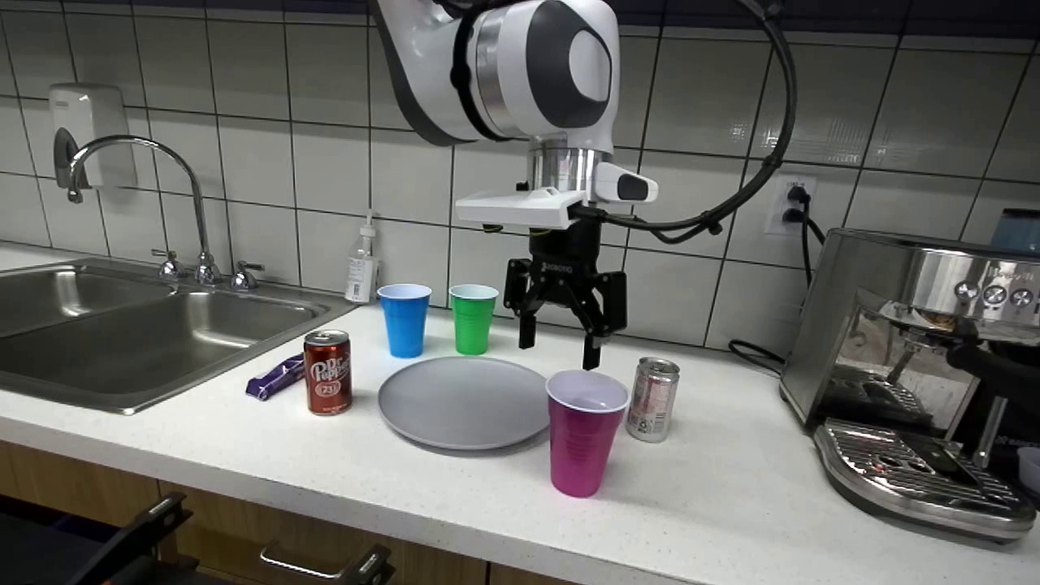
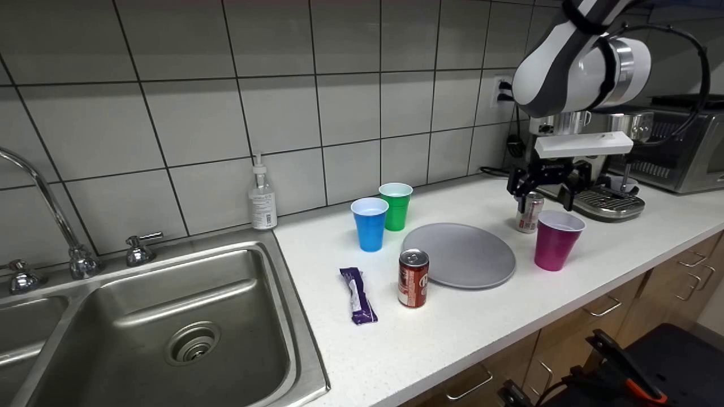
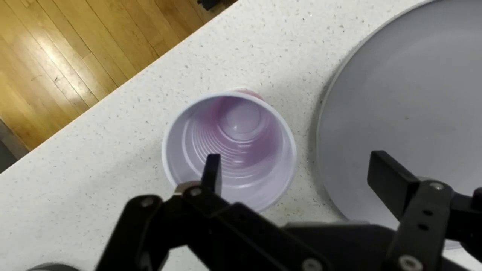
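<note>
My gripper [image 1: 559, 343] hangs fingers-down with its jaws wide apart and nothing between them. Nearest to it is an upright magenta cup [image 1: 585, 439] with a pale inside, standing on the counter. In the wrist view one finger [image 3: 212, 171] overlaps the opening of the cup [image 3: 241, 124], while the opposite one overlaps the grey plate [image 3: 406, 94]. Both exterior views put the fingertips slightly higher than the cup's rim; contact is not evident. A silver can [image 1: 652, 400] stands beside the cup, partly behind the gripper [image 2: 544, 202] in an exterior view.
Blue [image 1: 405, 323] and green [image 1: 473, 321] cups stand behind the plate. A Dr Pepper can [image 2: 413, 280] and a purple wrapped bar [image 2: 357, 297] are near the sink [image 2: 305, 339]. A pump bottle [image 2: 263, 198] is by the wall, an espresso machine [image 1: 918, 325] at the counter's far side.
</note>
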You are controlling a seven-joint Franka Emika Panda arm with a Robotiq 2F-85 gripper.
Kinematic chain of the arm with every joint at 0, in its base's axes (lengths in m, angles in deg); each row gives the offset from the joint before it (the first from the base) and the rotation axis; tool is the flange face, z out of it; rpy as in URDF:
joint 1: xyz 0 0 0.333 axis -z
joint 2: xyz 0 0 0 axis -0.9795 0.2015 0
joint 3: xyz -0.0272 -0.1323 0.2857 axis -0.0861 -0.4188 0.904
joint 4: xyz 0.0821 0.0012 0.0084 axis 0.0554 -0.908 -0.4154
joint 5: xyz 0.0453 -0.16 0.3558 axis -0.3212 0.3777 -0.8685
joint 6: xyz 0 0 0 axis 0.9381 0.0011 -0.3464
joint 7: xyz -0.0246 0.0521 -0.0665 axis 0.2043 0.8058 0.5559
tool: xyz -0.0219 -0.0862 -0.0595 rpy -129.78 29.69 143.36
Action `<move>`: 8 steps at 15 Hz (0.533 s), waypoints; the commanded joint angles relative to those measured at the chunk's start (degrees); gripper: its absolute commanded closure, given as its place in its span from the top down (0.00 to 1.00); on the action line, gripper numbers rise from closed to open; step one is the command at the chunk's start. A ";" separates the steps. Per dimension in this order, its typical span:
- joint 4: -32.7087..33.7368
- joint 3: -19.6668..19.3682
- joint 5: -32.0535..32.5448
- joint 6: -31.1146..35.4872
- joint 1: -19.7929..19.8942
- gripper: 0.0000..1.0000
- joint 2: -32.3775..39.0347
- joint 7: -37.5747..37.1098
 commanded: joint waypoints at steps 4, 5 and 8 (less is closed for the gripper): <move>-0.33 1.91 0.20 1.99 2.14 1.00 3.66 7.34; -0.28 2.04 0.05 2.28 2.14 1.00 4.35 8.02; -0.07 2.27 0.14 3.68 2.04 1.00 6.16 8.87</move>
